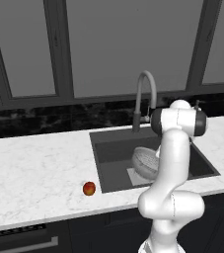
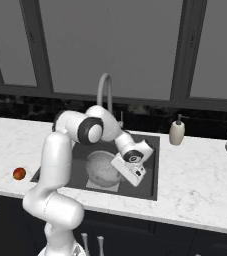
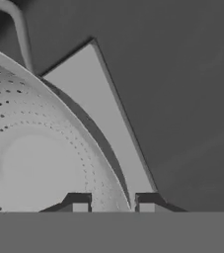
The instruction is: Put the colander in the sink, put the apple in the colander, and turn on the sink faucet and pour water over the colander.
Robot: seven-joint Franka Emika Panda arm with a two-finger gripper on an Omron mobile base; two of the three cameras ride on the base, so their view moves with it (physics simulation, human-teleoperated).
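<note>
Left base view: your arm reaches down into the sink (image 1: 108, 148), where the colander (image 1: 144, 162) sits tilted on the basin floor, half hidden behind your forearm. The apple (image 1: 89, 188) lies on the white marble bench (image 1: 34, 173) just off the sink's near left corner, well away from your end effector. The faucet (image 1: 144, 94) arches over the back rim, above and beyond your wrist.

Right base view: your end effector (image 2: 121, 176) hangs low in the sink (image 2: 152, 170), right at the colander's (image 2: 102, 167) rim on its right side. The faucet (image 2: 104, 92) stands behind your elbow. A soap bottle (image 2: 177, 131) sits on the bench (image 2: 200, 180) beyond the sink's far right corner. The apple (image 2: 19, 173) rests far to the left, across the basin from your end effector.

Hand view: your end effector (image 3: 113, 203) shows its two tips a narrow gap apart, straddling the colander's (image 3: 39, 158) rim; you cannot tell from here whether they pinch it or have let go. The lighter patch (image 3: 91, 89) of the sink floor (image 3: 182, 99) stretches ahead.
</note>
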